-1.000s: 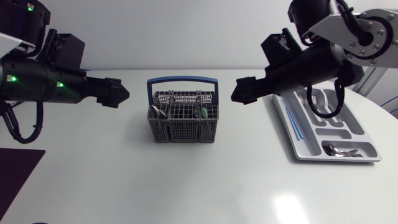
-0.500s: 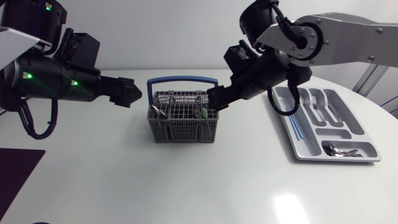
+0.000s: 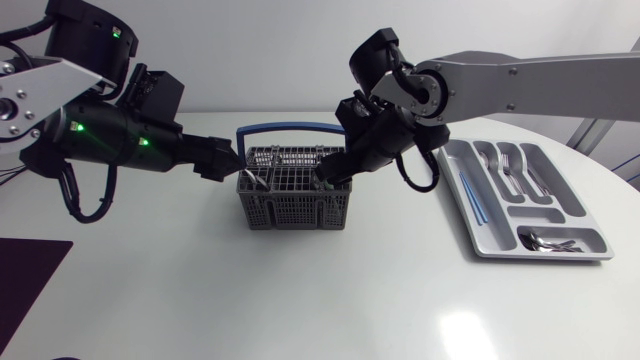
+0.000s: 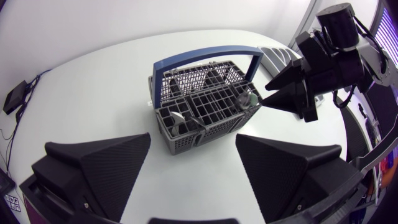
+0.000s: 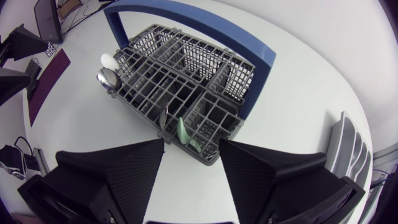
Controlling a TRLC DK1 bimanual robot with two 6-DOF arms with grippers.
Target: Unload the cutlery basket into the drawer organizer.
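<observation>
The grey cutlery basket [image 3: 295,190] with a blue handle [image 3: 293,129] stands mid-table. A green-handled piece [image 5: 186,134] and a metal one [image 5: 163,118] stick up at its right end; a spoon [image 5: 106,78] and a white piece [image 5: 109,60] stand at its left end. My right gripper [image 3: 325,173] hangs over the right end, open, its fingers either side of the green handle [image 3: 326,182] without touching it. My left gripper [image 3: 233,164] is wide open and empty just off the basket's left end. The grey drawer organizer [image 3: 487,238] lies to the right.
The organizer holds forks and spoons [image 3: 505,160] in its far compartments, a thin blue piece [image 3: 471,198] in the long slot and more metal cutlery [image 3: 550,241] at the near end. A dark purple mat [image 3: 25,285] lies at the table's left edge.
My right arm has swung left from over the organizer to the basket's right end, and its fingers have drawn closer together. My left arm has moved right, up to the basket's left end.
</observation>
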